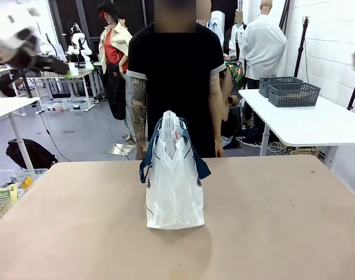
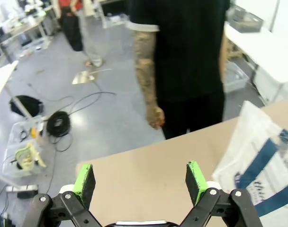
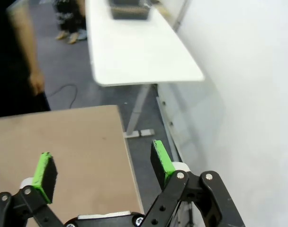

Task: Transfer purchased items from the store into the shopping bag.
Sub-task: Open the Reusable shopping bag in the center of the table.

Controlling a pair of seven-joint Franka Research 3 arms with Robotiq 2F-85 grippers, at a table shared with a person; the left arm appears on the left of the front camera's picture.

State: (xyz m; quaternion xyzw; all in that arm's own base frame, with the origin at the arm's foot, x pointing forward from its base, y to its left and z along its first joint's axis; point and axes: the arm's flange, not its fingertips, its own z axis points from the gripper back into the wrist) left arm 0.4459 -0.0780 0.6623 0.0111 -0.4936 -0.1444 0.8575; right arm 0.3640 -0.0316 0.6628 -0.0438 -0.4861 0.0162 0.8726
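left claw (image 2: pixel 140 182) and right claw (image 3: pixel 103 168) gape empty; one shopping bag (image 1: pixel 174 189) stands upright.

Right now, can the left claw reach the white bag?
Probably yes. The left claw is open and empty, the shopping bag stands nearby to one side, and bare table lies between them.

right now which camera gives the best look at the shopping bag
The front view: the shopping bag stands whole and upright mid-table, blue handles showing. The left wrist view catches one side of it at the right edge; the right wrist view faces the table corner and a white wall.
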